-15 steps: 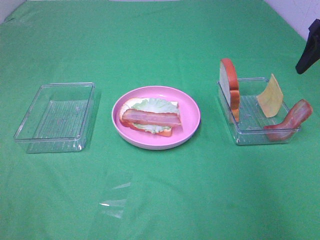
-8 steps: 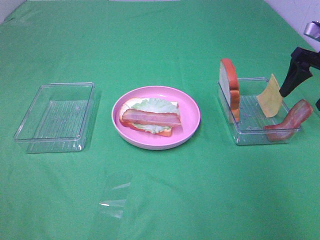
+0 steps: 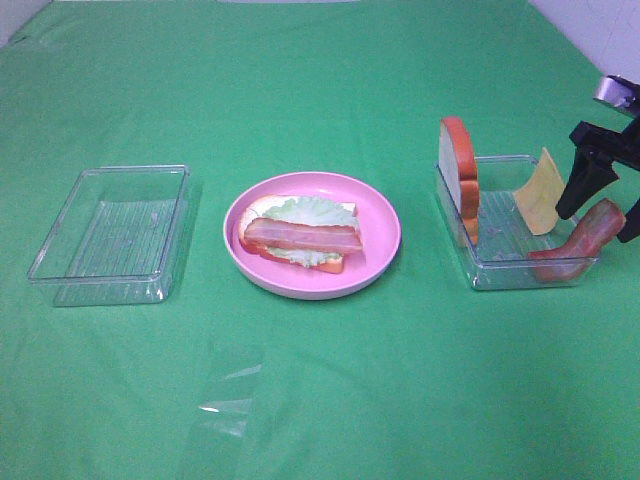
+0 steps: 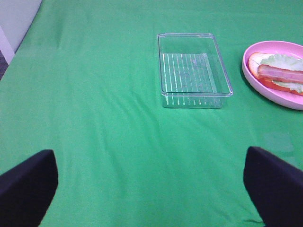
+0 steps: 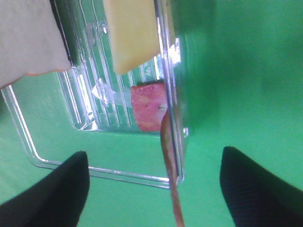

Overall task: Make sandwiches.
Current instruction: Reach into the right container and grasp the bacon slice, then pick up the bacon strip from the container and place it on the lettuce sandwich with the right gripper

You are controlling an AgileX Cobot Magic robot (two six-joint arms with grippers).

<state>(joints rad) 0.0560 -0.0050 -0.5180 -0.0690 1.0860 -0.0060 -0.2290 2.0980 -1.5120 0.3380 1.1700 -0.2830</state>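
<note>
On the pink plate (image 3: 380,235) lies a partial sandwich stack: a bread slice (image 3: 262,208), a lettuce leaf (image 3: 310,212) and a bacon strip (image 3: 300,237) on top. The right tray (image 3: 490,270) holds a second bread slice (image 3: 460,170) standing on edge, a yellow cheese square (image 3: 541,193) leaning, and another bacon strip (image 3: 585,240) draped over its far-right corner. My right gripper (image 3: 597,220) is open, its black fingers on either side of that strip's raised end. In the right wrist view the strip (image 5: 147,111) runs between the open fingers (image 5: 52,189). My left gripper (image 4: 151,189) is open above bare cloth.
An empty clear tray (image 3: 115,232) stands left of the plate, also seen as the tray (image 4: 191,71) in the left wrist view. A green cloth (image 3: 320,400) covers the table. A pale wall edge shows at the far right corner.
My right gripper has come in from the right edge and dropped down to the bacon strip on the right tray's corner. Its jaws have narrowed slightly. The food has not moved.
</note>
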